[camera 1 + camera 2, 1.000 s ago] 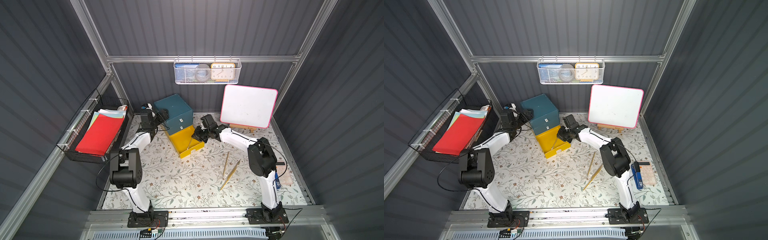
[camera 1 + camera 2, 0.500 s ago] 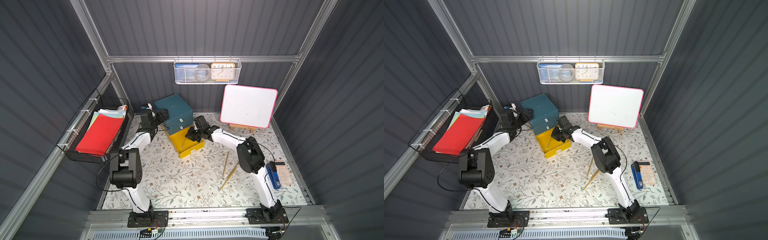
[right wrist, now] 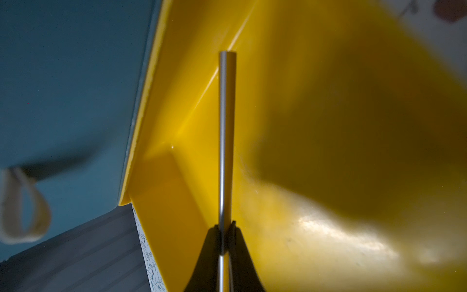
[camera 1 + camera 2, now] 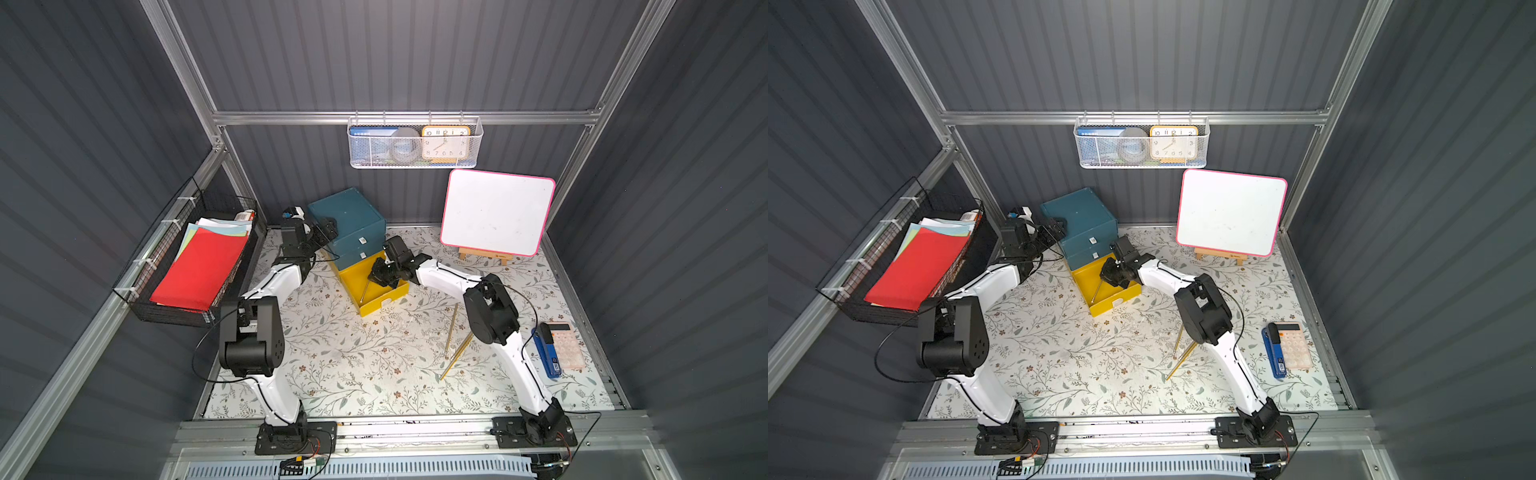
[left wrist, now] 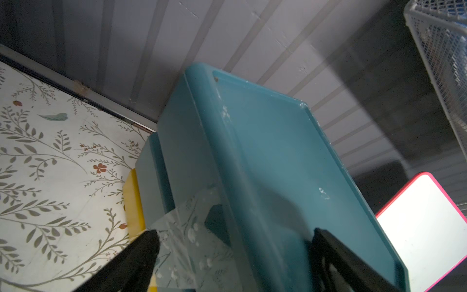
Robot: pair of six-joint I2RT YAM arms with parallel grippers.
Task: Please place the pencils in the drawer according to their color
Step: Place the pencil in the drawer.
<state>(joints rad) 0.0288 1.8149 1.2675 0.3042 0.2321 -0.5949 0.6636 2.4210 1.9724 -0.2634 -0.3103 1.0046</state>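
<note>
My right gripper is shut on a thin gold-grey pencil, one of the pencils, inside the open yellow drawer. Both top views show that gripper over the drawer, with the held pencil slanting down into it. Gold-yellow pencils lie loose on the mat beside the right arm. My left gripper stands open, its fingers wide apart astride the teal cabinet above the drawer.
A pink-framed whiteboard leans at the back right. A black wire basket of papers hangs on the left wall and a white mesh basket with a clock on the back wall. A calculator and a blue stapler lie at the right edge.
My right gripper has carried the pencil slightly leftwards, its lower end already in the drawer. The left arm has stayed at the cabinet.
</note>
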